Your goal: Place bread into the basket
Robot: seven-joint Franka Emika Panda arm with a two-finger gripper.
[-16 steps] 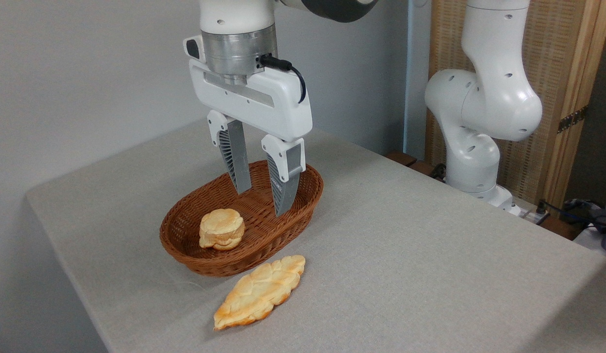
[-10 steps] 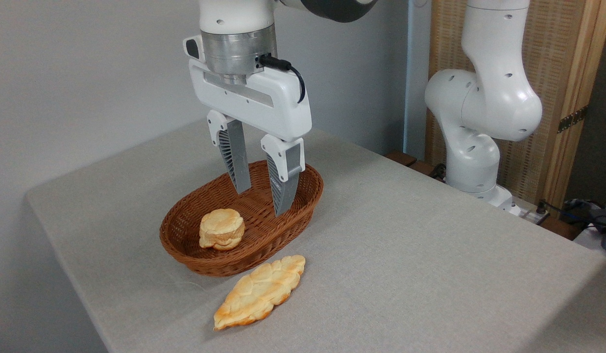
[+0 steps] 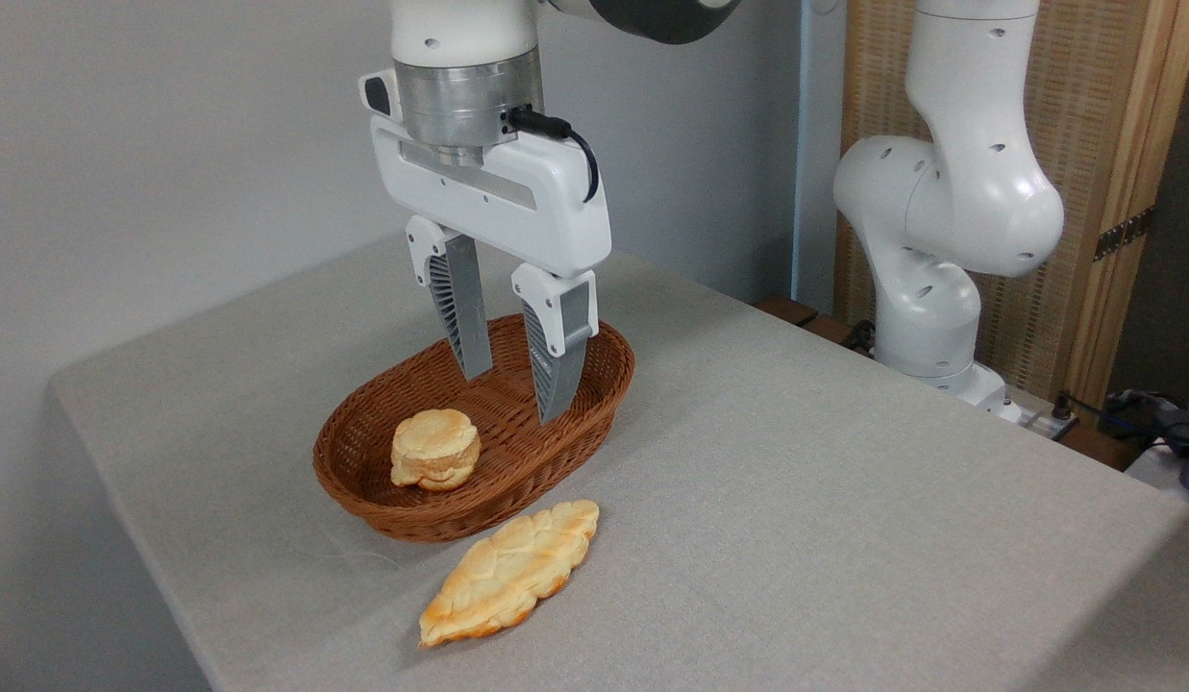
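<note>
Gripper point(image 3: 514, 398) hangs fully open and empty above basket point(image 3: 594, 423); bread point(image 3: 509, 572) on table beside it awaits approach and grasp

The arm point(image 3: 950, 192) runs out of the top of the frame at two places, so its upper links cannot be seen. The fingers point(image 3: 459, 308) cover part of the far inner wall of the basket point(image 3: 363, 481). The small bun point(image 3: 435, 449) hides a patch of the basket floor behind it. The counter point(image 3: 796, 500) is cut off by the lower and right edges. At the right edge, dark cables and objects point(image 3: 1171, 423) are cropped and too unclear to name.
</note>
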